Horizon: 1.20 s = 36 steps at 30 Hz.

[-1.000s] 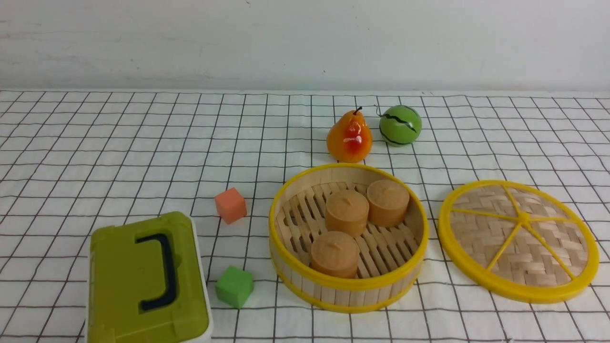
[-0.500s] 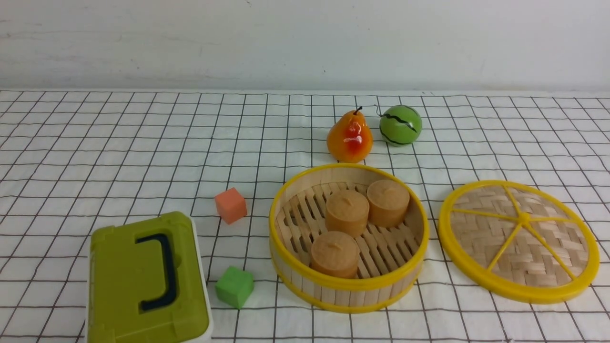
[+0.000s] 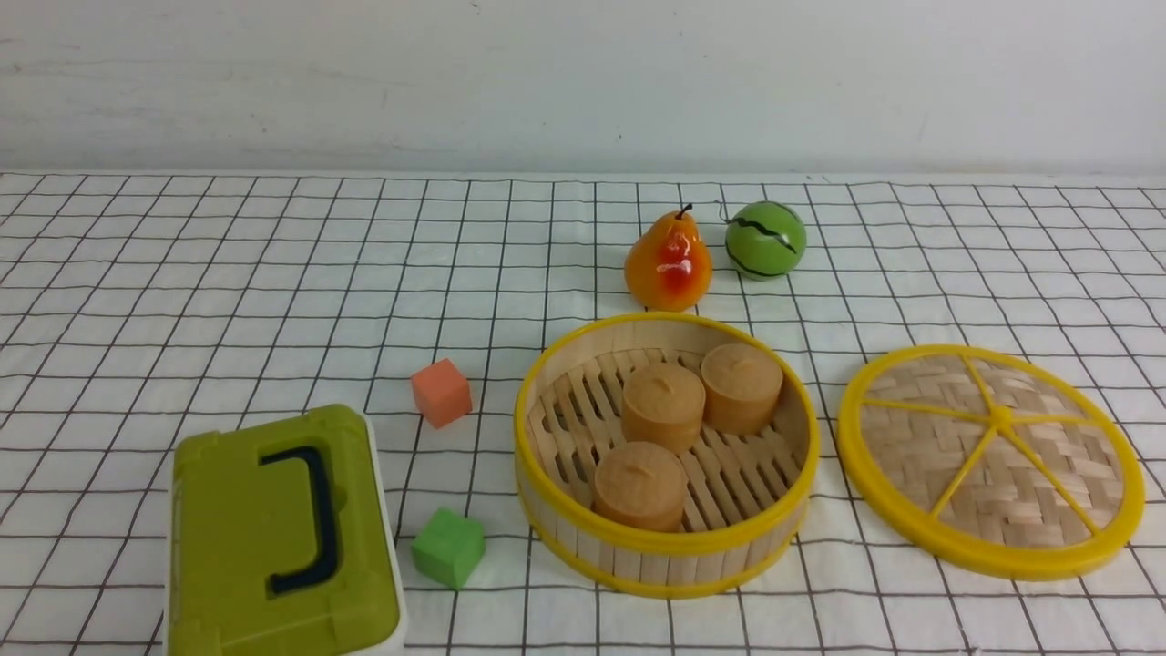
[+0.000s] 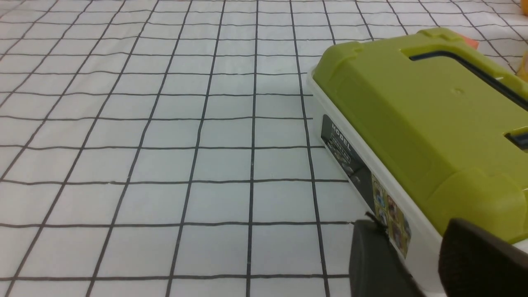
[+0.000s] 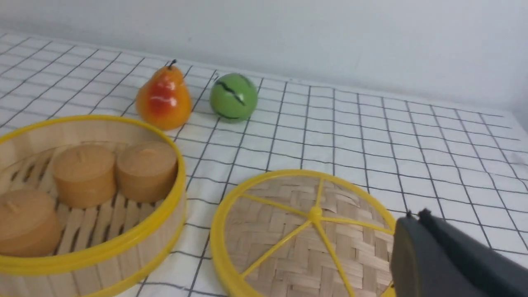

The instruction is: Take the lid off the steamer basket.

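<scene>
At the lower right of the left wrist view, the left gripper (image 4: 412,233) stands spread with nothing between its jaws, just beside the box (image 4: 412,107). At the lower right of the right wrist view, the right gripper (image 5: 414,220) is pressed together and empty, and it shows across the near rim of the lid (image 5: 280,264).

In the front view the lid lies flat on the cloth (image 3: 182,273) at right. It is apart from the basket (image 3: 665,565) at centre, which is open with three buns (image 3: 663,405) inside. Farther up stand the pear (image 3: 668,260) and melon (image 3: 765,239).

The job looks done. The risk I see is the right gripper dipping as it moves, catching the yellow rim and shoving the lid into the basket or toward the frame's right edge.
</scene>
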Each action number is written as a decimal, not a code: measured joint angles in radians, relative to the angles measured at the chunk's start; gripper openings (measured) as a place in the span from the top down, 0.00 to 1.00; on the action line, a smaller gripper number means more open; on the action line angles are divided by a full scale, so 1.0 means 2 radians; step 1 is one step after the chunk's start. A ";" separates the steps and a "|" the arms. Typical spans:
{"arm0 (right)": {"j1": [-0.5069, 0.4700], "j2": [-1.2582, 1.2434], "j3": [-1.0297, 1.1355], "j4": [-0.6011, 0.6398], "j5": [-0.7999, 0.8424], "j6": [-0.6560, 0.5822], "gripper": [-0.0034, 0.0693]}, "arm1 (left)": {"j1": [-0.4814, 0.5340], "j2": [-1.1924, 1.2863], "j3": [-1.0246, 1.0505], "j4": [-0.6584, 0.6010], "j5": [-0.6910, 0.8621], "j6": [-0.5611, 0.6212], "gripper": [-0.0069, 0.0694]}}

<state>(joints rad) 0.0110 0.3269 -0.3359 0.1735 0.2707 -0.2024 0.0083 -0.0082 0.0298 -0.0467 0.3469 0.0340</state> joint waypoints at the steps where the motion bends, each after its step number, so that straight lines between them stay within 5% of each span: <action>1: 0.000 -0.022 0.029 -0.014 -0.020 0.021 0.97 | 0.000 0.000 0.000 0.000 0.000 0.000 0.60; 10: -0.019 -0.160 0.179 -0.051 -0.053 0.095 0.97 | 0.000 0.000 0.000 0.000 0.000 0.000 0.60; 19: -0.024 -0.168 0.181 -0.051 0.032 0.096 0.97 | 0.000 0.000 0.000 0.000 0.000 0.000 0.60; 36: -0.024 -0.168 0.177 -0.051 0.056 0.096 0.96 | 0.000 0.000 0.000 0.000 0.000 0.000 0.60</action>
<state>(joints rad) -0.0376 -0.0100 0.0189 0.0706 0.3831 -0.0102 0.0083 -0.0082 0.0298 -0.0467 0.3469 0.0340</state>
